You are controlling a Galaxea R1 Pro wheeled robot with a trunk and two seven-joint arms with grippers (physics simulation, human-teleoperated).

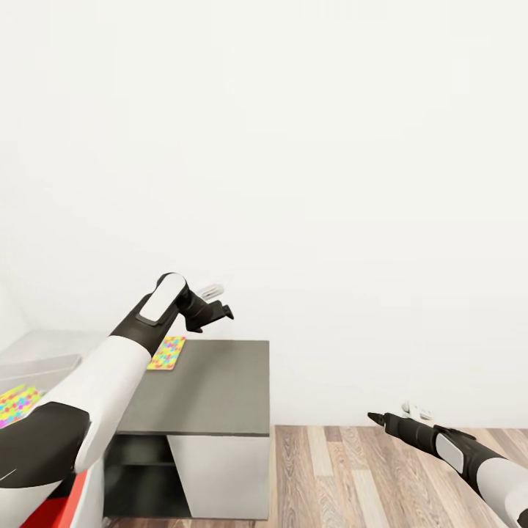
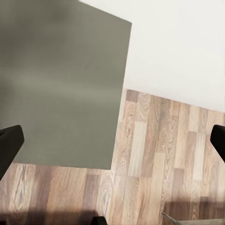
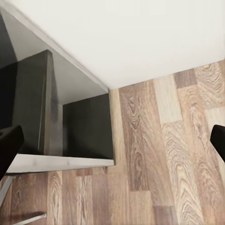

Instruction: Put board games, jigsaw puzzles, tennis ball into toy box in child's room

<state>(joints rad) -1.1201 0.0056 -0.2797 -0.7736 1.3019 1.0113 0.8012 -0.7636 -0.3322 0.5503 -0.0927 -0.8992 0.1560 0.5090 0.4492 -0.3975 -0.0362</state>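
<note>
One jigsaw puzzle (image 1: 167, 352) lies flat on the dark grey cabinet top of the table (image 1: 213, 389), near its back left. A second jigsaw puzzle (image 1: 17, 404) shows at the left edge, apparently inside the pale grey toy box (image 1: 44, 363). My left gripper (image 1: 220, 302) hangs open above the cabinet top, just beyond the first puzzle, holding nothing. In the left wrist view its open fingers (image 2: 9, 145) frame the cabinet top (image 2: 61, 84) and floor. My right gripper (image 1: 396, 416) is open and empty, low over the floor to the right of the table.
A white wall rises right behind the table. Wood-plank floor (image 1: 352, 477) spreads to the right of the cabinet. The cabinet has an open shelf and a light grey door panel (image 1: 220, 477) below. A red flat edge (image 1: 62, 502) shows at the bottom left beside my left arm.
</note>
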